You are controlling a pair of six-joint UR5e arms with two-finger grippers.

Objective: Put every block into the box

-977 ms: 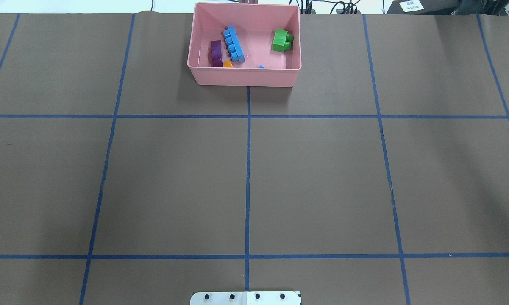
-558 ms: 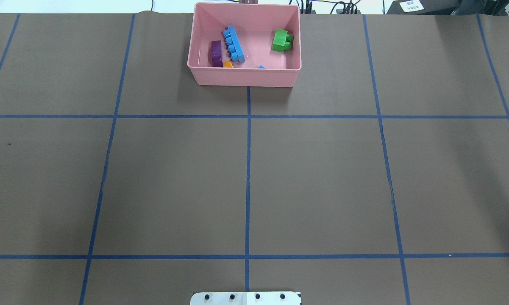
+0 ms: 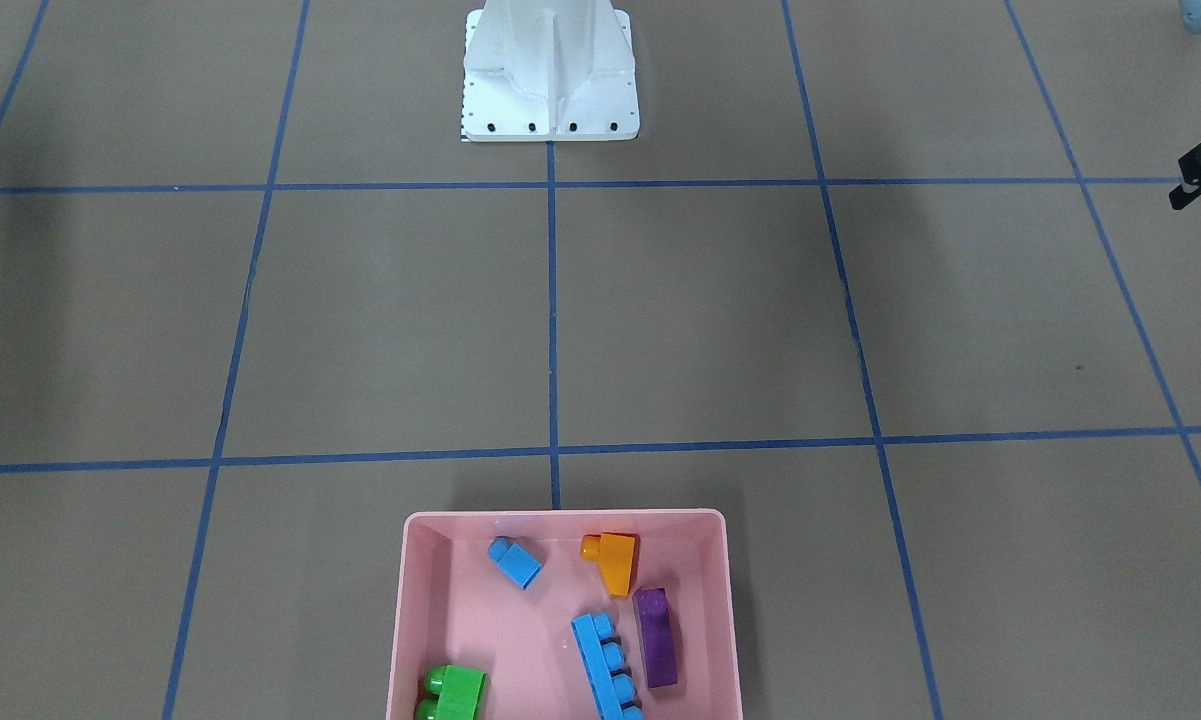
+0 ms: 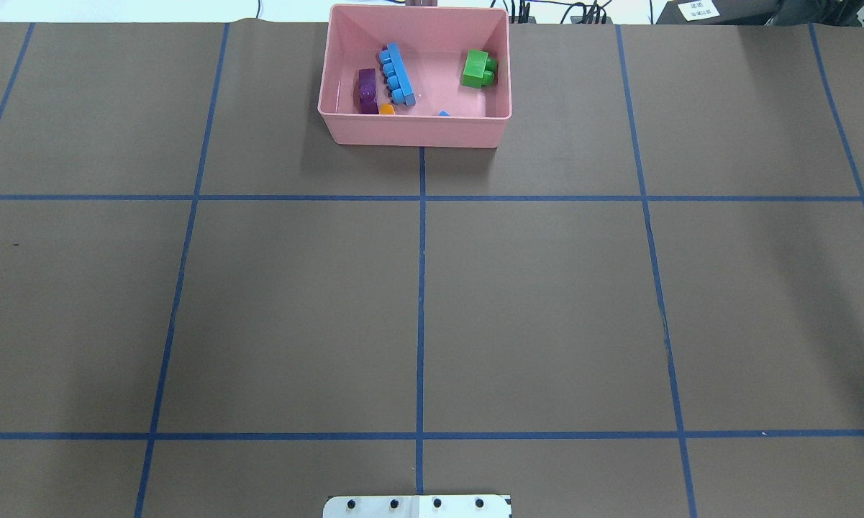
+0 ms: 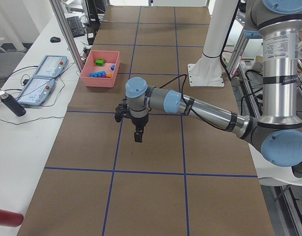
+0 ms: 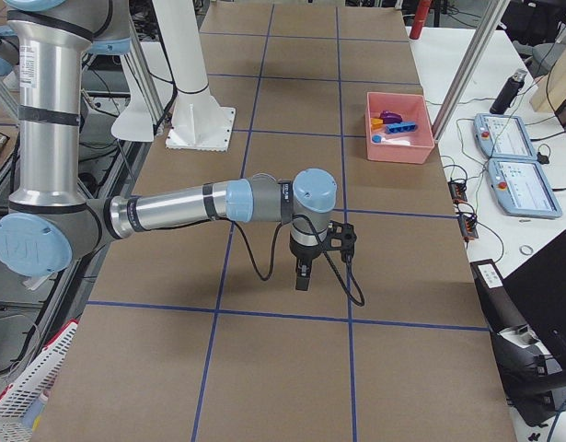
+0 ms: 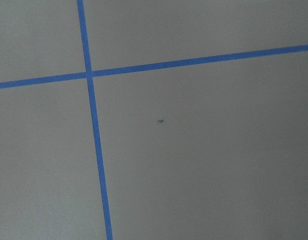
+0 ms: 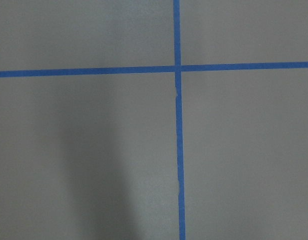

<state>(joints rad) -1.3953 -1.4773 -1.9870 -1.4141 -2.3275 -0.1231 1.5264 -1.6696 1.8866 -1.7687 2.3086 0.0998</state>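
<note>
The box is being taken as landmark; it is sitting astride a blue tape line, its long axis running across the table. All five blocks are being contained by it. The long light-blue brick is lying near the box's middle on its side, its long axis slanted slightly off the box's short walls and its studs pointing toward the robot-left short wall. The purple brick is lying just beside it on that same side, its long axis roughly parallel to the short walls. The orange brick and the small light-blue brick are resting near the box's robot-side wall, and in the overhead view they are being hidden by that wall except for their tips. The green brick is sitting in the far robot-right corner; in the front-facing view it and the long brick are being cut off by the frame edge. The left gripper and the right gripper are hanging well apart from the box and pointing down; whether either is released or clenched cannot be told. A white label beyond the box is bearing print too small to be read.
</note>
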